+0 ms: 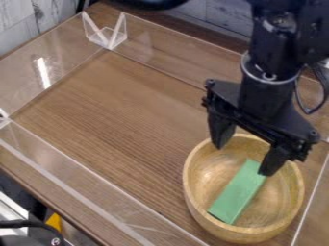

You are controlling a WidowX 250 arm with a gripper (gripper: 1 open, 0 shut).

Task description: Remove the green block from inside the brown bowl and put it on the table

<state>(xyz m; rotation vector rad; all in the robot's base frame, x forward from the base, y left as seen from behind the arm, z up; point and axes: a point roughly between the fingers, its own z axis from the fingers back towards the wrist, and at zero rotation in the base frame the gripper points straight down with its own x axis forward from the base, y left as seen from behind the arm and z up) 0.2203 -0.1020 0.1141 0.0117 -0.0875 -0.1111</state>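
Green block (241,190) lies in brown bowl (203,183) under spread, downward-pointing fingers (278,159)

The black arm is reaching down from the upper right, its wrist standing nearly vertical. The hand (249,147) is pointing straight down with its two dark fingers (221,130) spread wide apart, gripping nothing, the fingertips hanging in the air.
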